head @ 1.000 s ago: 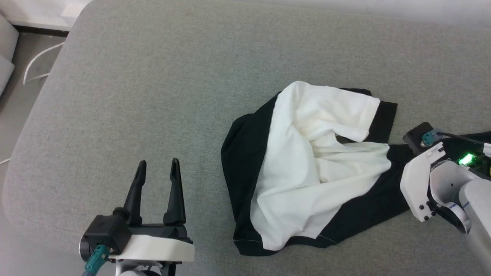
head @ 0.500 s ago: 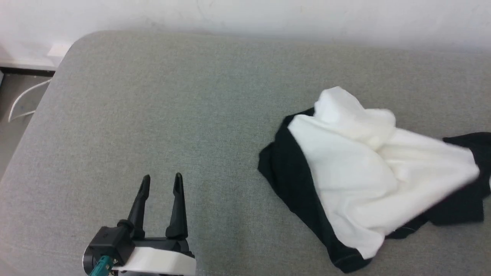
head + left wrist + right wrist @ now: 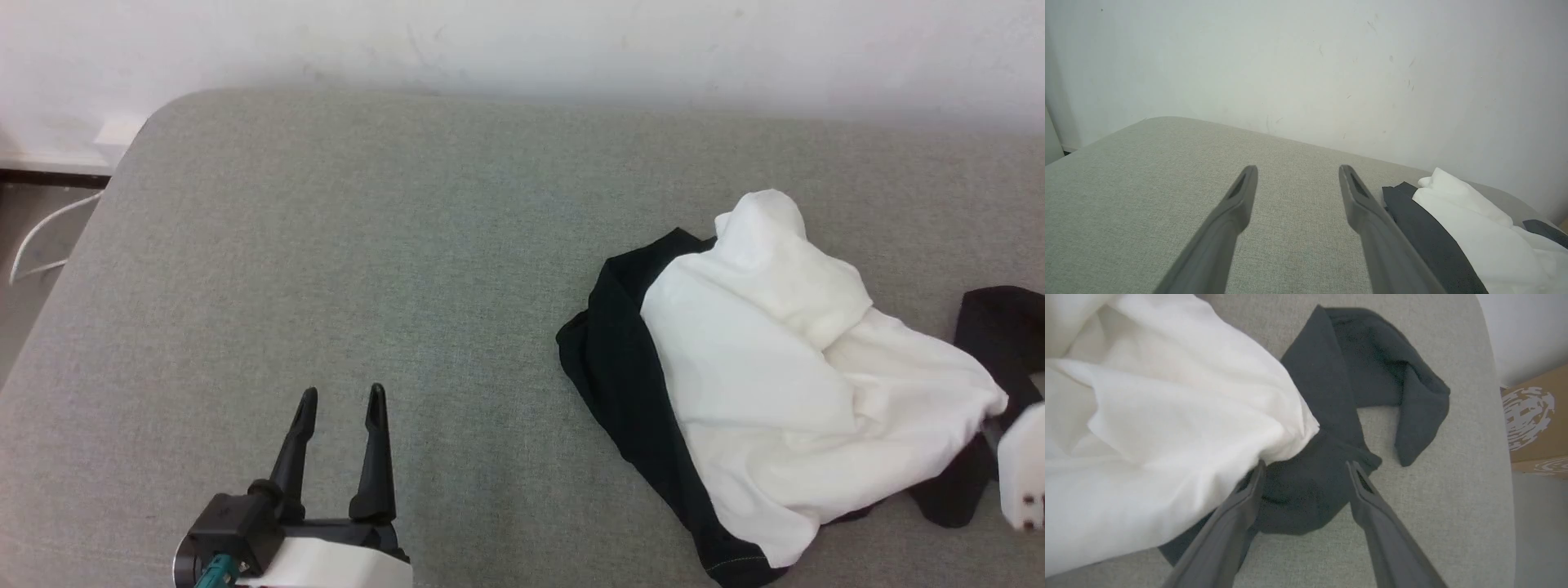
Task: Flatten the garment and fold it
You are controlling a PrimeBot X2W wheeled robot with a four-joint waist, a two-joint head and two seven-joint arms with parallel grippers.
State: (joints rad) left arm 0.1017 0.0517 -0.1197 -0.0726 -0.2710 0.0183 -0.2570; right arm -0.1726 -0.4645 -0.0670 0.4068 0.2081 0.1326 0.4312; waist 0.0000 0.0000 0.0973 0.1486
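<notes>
Rightward — garment (image 3: 775,392) near cushion's (image 3: 326,245) edge

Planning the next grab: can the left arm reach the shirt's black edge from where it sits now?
Probably yes: the left gripper is open, and only bare grey cushion lies between it and the garment's near black edge.

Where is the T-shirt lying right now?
In the head view the garment lies crumpled on the right side of the grey cushion, well right of the left gripper.
</notes>
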